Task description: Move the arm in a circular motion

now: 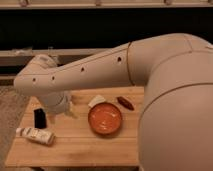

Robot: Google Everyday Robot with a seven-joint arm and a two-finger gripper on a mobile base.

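Note:
The cream-white arm [100, 70] reaches from the large rounded segment at the right [175, 100] across the view to a bent joint at the left [35, 82]. Small dark holes run along its tube. The small pale gripper [59, 106] hangs below that joint, well above the left part of the wooden table [80, 147], beside a small black object [40, 118].
On the table are an orange bowl [105, 118], a white packet [96, 101], a reddish-brown item [125, 103] and a white bottle lying on its side [35, 135]. A dark shelf or counter front runs behind the table.

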